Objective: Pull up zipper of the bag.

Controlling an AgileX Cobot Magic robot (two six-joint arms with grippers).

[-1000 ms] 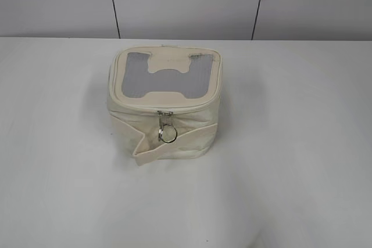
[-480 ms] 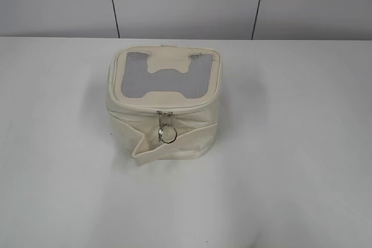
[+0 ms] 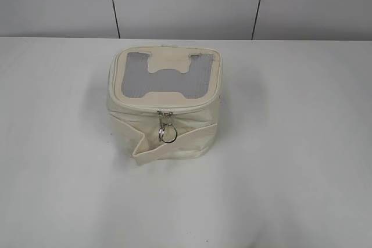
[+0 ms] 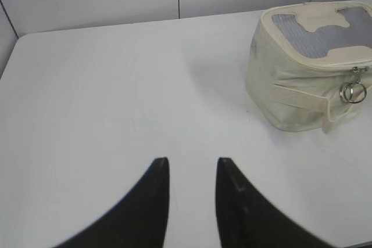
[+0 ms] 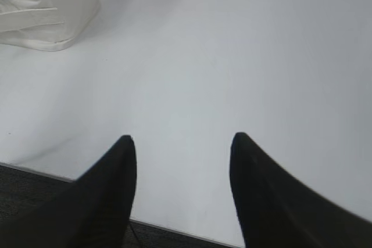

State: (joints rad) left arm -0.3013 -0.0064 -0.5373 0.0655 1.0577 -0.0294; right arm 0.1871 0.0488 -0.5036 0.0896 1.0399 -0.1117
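The cream-white boxy bag (image 3: 168,129) stands on the white table, its top a grey mesh window with a bone-shaped patch. The cream zipper track (image 3: 133,106) runs round the lid's rim; its silver pulls with a round ring (image 3: 167,135) hang at the front. The bag (image 4: 290,103) also shows at the upper right of the left wrist view, its ring (image 4: 353,92) on the right. My left gripper (image 4: 192,164) is open and empty, well short of the bag. My right gripper (image 5: 183,140) is open and empty over the table's front edge; the bag's corner (image 5: 40,15) lies far upper left. Neither gripper shows in the exterior view.
The white table (image 3: 290,143) spreads round the bag. A grey panelled wall (image 3: 186,4) stands behind it. The table's front edge and dark floor (image 5: 35,190) show at the bottom of the right wrist view.
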